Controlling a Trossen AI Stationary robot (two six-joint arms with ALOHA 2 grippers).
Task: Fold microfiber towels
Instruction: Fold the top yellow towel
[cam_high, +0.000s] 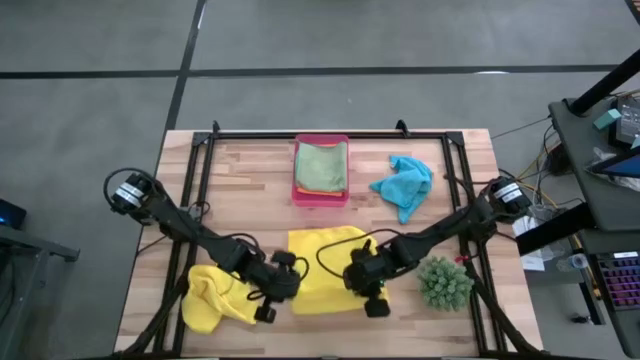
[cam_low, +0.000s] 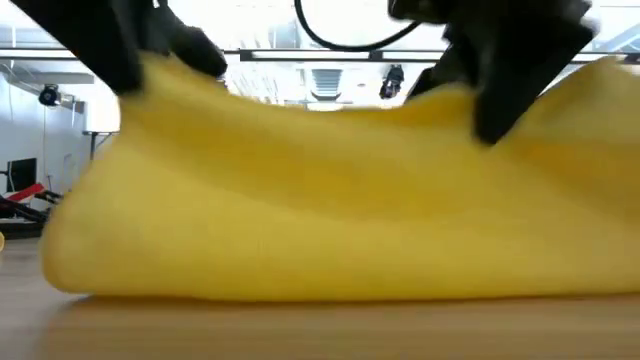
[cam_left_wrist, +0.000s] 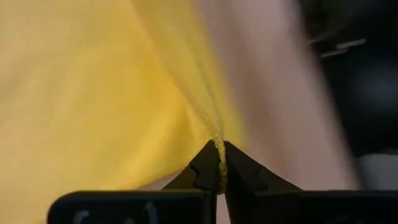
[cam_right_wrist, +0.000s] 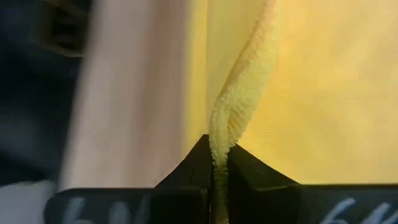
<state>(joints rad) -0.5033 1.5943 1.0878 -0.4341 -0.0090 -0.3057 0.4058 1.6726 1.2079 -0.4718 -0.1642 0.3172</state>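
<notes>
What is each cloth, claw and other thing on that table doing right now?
left gripper: shut on the edge of the flat yellow towel
right gripper: shut on the same towel's edge
other yellow towel: crumpled, loose
blue towel: crumpled, untouched
green towel: folded in the pink tray, an orange edge showing under it
plant: standing on the table

Yellow towel (cam_low: 330, 200) fills view, draped on wooden table (cam_low: 320, 330); two dark grippers pinch top edge.
</notes>
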